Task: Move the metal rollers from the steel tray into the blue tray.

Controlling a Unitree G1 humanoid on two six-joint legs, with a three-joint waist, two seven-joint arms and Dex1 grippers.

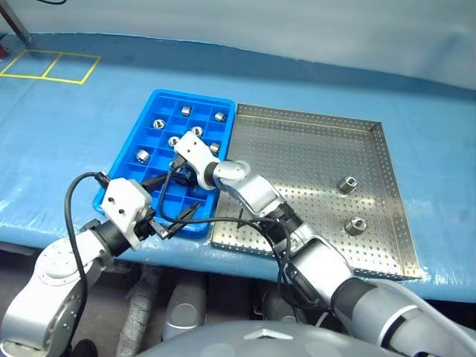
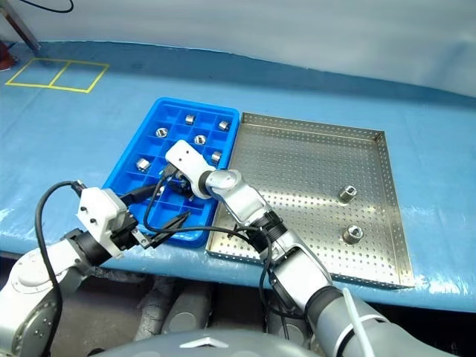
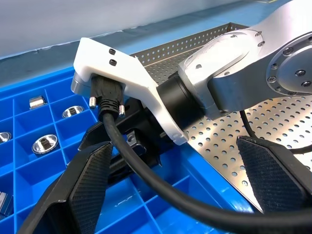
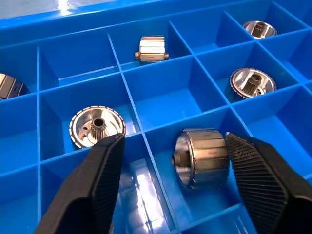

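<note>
Metal roller (image 4: pixel 202 157) in blue tray (image 4: pixel 146 87) compartment, between spread fingers of right hand (image 4: pixel 170 183), unheld.

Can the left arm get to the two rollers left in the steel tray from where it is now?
Probably not easily. The left end effector hangs at the blue tray's near corner, while both rollers sit on the far right of the steel tray, and the right arm stretches across between.

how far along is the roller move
Mostly done: several metal rollers sit in the blue tray. In hand: the right gripper is open over a compartment, a roller lying between its fingers, apparently just released. Left: two rollers in the steel tray. The left gripper is open.
</note>
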